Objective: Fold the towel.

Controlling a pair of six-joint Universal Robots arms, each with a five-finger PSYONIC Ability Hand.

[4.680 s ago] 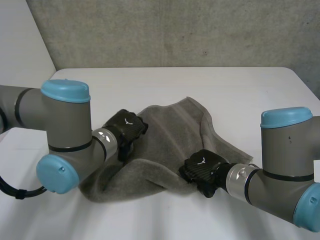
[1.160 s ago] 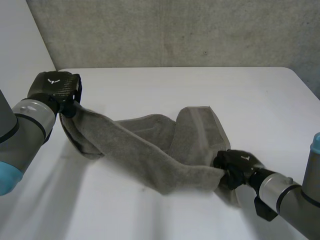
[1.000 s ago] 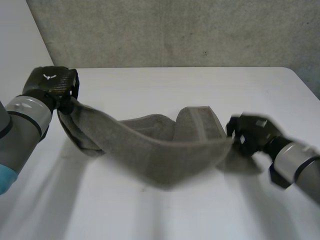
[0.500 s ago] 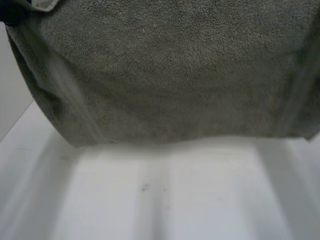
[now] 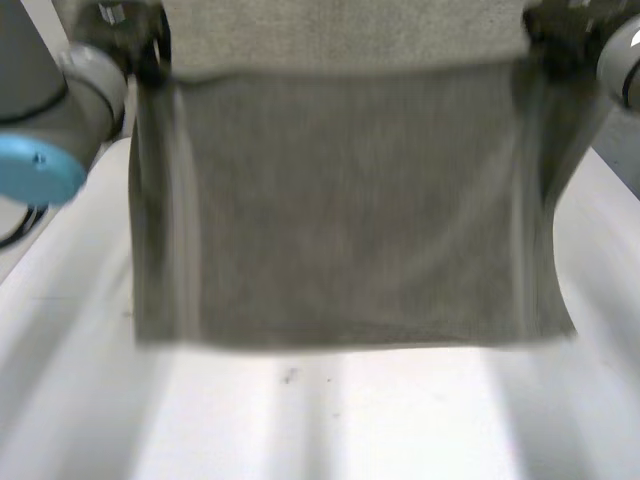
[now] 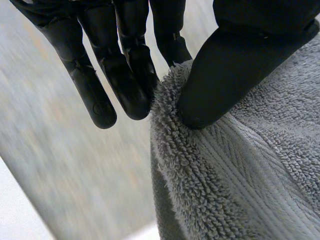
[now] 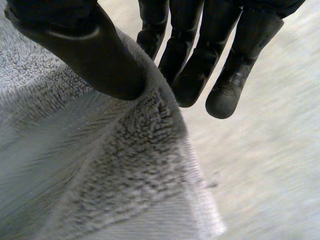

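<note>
Two corners: held aloft, one per hand, with the towel (image 5: 340, 200) strung between them as a flat hanging sheet.
Left side: left hand (image 5: 140, 40) up at the towel's left top corner, at the end of the left arm (image 5: 60, 90); in the left wrist view, pinches the terry hem between thumb (image 6: 225, 75) and fingers (image 6: 125, 85), so grasping the towel.
Middle: spread wide and smooth, taut along the top edge, hanging level along the lower edge, close over the counter (image 5: 330, 420); cannot tell whether touching it.
Right side: right hand (image 5: 560, 25) up at the right top corner, at the end of the right arm (image 5: 622, 60); in the right wrist view, pins the hem between thumb and fingers (image 7: 190, 75), likewise grasping the towel.
Just changed: earlier slung low across the counter as a crumpled, sagging band between the hands; now lifted and opened to full width.
Meaning for the task: probably the flattening step, done in the air; no fold made yet; next likely calls for lowering the sheet onto the counter without letting either corner slip.
Counter: white, bare below the towel apart from a small dark speck (image 5: 288, 376).
Room: grey wall (image 7: 270, 165), blurred, beyond the fingers in both wrist views.
</note>
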